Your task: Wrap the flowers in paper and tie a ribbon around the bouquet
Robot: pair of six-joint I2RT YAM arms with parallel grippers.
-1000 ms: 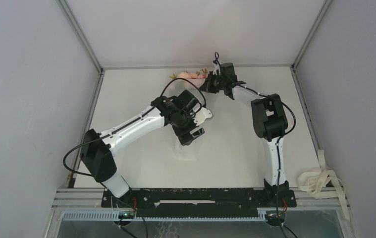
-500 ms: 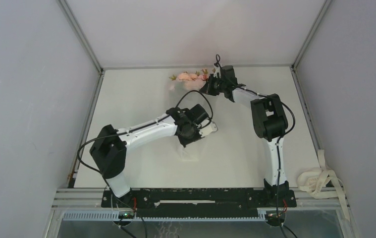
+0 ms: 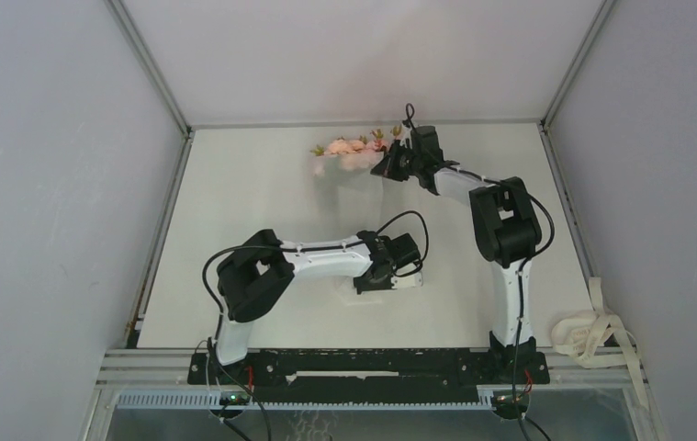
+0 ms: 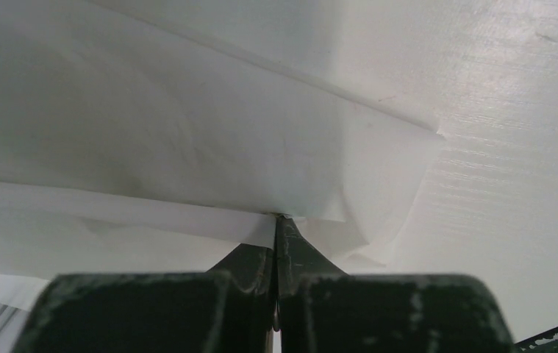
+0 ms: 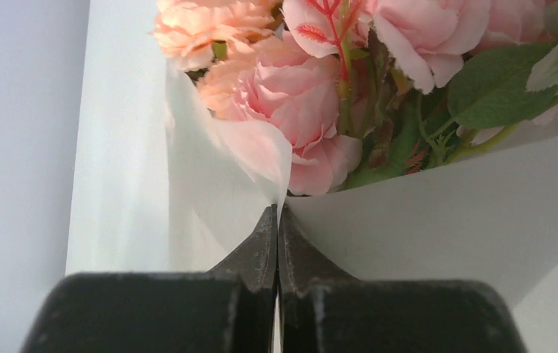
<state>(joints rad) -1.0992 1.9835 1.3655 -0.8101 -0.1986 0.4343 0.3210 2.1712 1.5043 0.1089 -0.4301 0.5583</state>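
The flowers (image 3: pixel 348 146), pale pink roses with green leaves (image 5: pixel 298 95), lie at the far middle of the table inside the white translucent paper (image 5: pixel 423 213). My right gripper (image 5: pixel 278 209) is shut on the paper's edge just below the blooms, and in the top view it (image 3: pixel 385 168) sits right of the roses. My left gripper (image 4: pixel 276 218) is shut on a lower edge of the paper (image 4: pixel 187 132), near the middle front of the table (image 3: pixel 365 285). The cream ribbon (image 3: pixel 588 331) lies in loose loops off the table's near right corner.
Grey walls (image 3: pixel 69 184) close in the white tabletop (image 3: pixel 252 202) on the left, back and right. The black base rail (image 3: pixel 363 363) runs along the near edge. The left arm's elbow (image 3: pixel 252 280) folds low over the near left.
My left gripper has gone from open to shut on the paper and swung nearer and to the right. The roses and right gripper have barely moved.
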